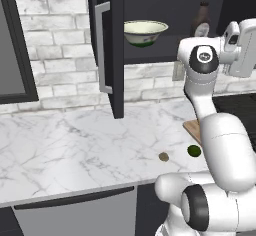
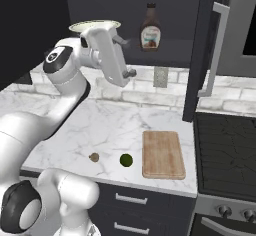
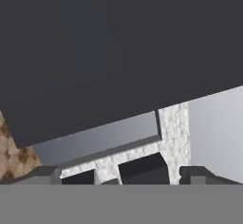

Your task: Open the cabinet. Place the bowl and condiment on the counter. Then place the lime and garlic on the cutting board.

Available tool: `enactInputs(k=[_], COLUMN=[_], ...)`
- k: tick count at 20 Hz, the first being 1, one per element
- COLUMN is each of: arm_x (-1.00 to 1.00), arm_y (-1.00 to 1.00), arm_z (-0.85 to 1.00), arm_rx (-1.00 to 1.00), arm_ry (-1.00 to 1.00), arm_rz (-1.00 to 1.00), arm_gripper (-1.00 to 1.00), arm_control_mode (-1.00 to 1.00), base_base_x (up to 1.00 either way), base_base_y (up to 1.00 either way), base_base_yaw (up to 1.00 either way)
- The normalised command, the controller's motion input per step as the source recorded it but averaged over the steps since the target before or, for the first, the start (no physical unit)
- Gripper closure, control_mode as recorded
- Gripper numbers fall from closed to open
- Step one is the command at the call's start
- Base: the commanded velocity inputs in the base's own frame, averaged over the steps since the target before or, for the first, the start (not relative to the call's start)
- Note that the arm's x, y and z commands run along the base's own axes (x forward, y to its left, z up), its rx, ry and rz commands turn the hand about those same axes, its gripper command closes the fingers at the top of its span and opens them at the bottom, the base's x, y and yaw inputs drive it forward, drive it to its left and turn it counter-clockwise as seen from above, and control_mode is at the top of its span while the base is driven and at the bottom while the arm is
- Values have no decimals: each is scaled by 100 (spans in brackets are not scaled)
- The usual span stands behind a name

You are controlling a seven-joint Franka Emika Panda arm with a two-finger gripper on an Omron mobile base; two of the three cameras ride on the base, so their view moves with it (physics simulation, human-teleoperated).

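The black cabinet (image 2: 205, 40) stands open, its doors (image 1: 111, 45) swung outward. On its dark shelf sit the cream bowl (image 1: 145, 32) with a green band and, to its right, the brown condiment (image 2: 150, 32) bottle. My gripper (image 2: 127, 57) hangs open and empty in front of the shelf, just below and between bowl (image 2: 95, 26) and bottle; its fingertips (image 3: 45, 173) are spread wide. On the marble counter (image 2: 115, 125) lie the tan garlic (image 2: 93, 157) and the dark-green lime (image 2: 126, 160), just left of the wooden cutting board (image 2: 162, 154).
A black stove (image 2: 225, 145) adjoins the counter on the right, past the right cabinet door and its silver handle (image 2: 216, 50). A dark-framed window (image 1: 10, 55) is at the far left. A wall outlet (image 2: 160, 77) sits under the cabinet. The white arm (image 1: 215, 130) blocks part of the board.
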Motion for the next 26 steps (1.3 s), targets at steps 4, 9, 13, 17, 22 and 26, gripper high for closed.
enactInputs(k=[4, 9, 13, 17, 22, 26], arm_x=[-47, -19, -2, 0, 3, 0], arm_y=[-4, -5, 0, 0, 1, 5], arm_z=[-21, 0, 7, 12, 5, 0], arm_rx=[1, 9, 15, 33, 38, 30], arm_ry=[6, -8, -27, -21, -27, -31], arm_rz=[2, -3, -9, -8, -2, 0], arm_gripper=[-100, -100, -100, -100, -100, -100], arm_control_mode=[-100, -100, -100, -100, -100, -100], base_base_x=[0, 0, 0, 0, 0, 0], base_base_y=[0, 0, 0, 0, 0, 0], base_base_yaw=[0, 0, 0, 0, 0, 0])
